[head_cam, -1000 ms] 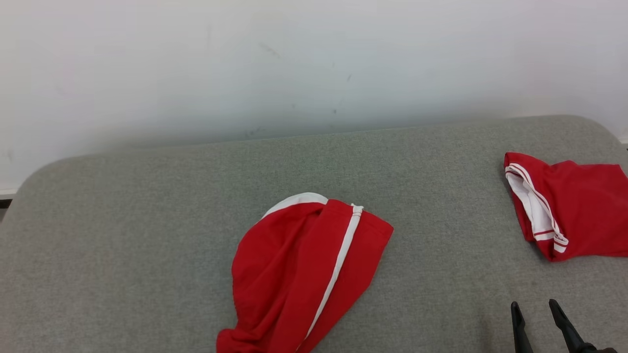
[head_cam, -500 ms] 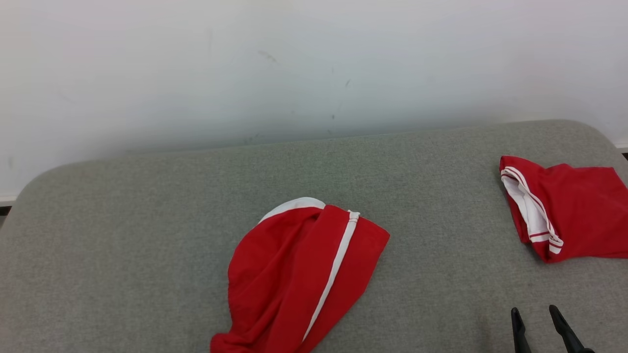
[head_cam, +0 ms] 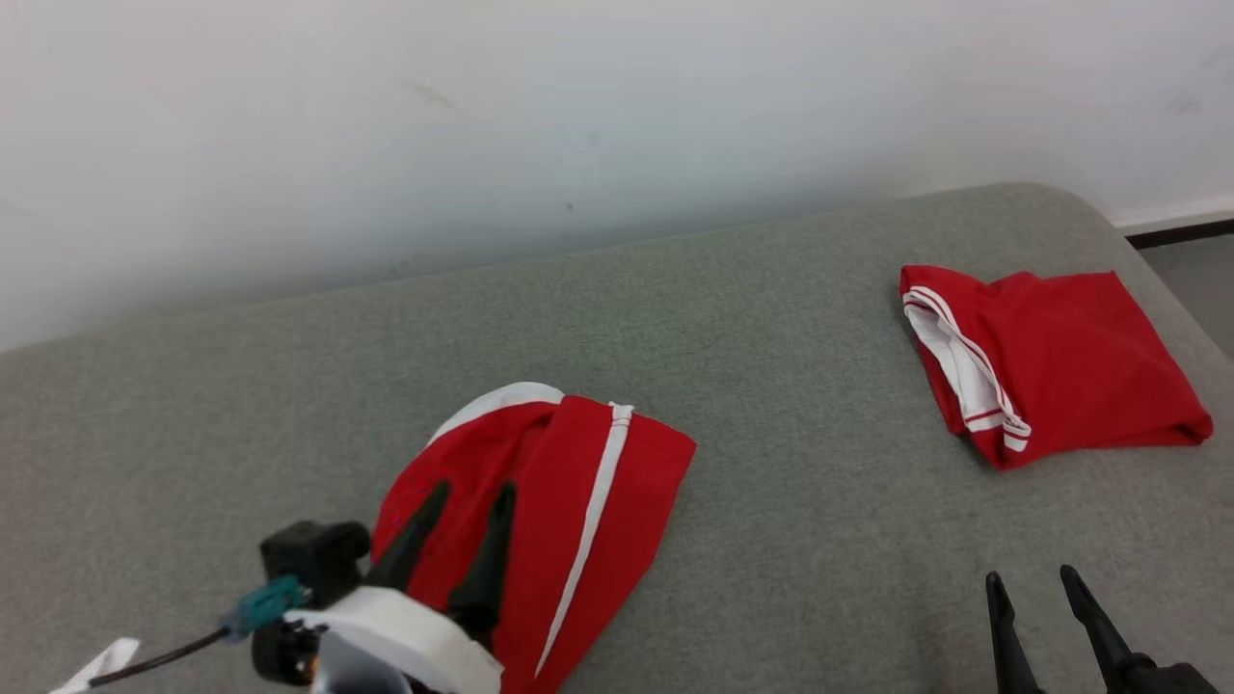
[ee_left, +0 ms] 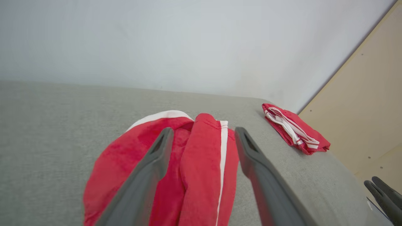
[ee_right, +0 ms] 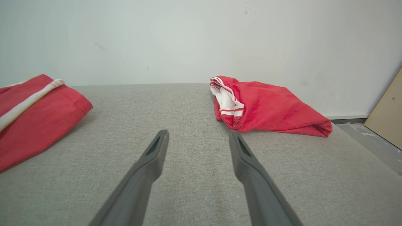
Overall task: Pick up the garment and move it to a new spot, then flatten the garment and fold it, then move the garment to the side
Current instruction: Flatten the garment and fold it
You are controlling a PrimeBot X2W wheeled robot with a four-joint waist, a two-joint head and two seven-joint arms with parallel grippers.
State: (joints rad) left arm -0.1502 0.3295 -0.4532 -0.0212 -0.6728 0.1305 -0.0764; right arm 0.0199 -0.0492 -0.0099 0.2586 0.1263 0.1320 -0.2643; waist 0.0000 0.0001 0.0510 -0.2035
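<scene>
A red garment (head_cam: 598, 482) with a white side stripe and white waistband lies crumpled on the grey padded surface (head_cam: 771, 366), left of centre. My left gripper (head_cam: 474, 490) hovers over its near part, open, fingers pointing across the cloth with nothing pinched. In the left wrist view the garment (ee_left: 201, 150) lies between and beyond the spread fingers of the left gripper (ee_left: 203, 130). My right gripper (head_cam: 1030, 575) stands open at the lower right over bare surface. In the right wrist view the right gripper (ee_right: 198, 132) is wide open, with the garment (ee_right: 37, 116) far to its left.
A second red garment (head_cam: 1051, 366), folded, lies near the surface's right end; the folded garment (ee_right: 267, 106) lies ahead and right of my right fingers. A white wall (head_cam: 578, 116) backs the surface. Floor (head_cam: 1191, 270) and a beige panel (ee_left: 370, 110) lie past the right edge.
The head camera has turned, shifting the whole picture left. My left gripper has come into view, open, over the near part of the crumpled garment. The right gripper stays open.
</scene>
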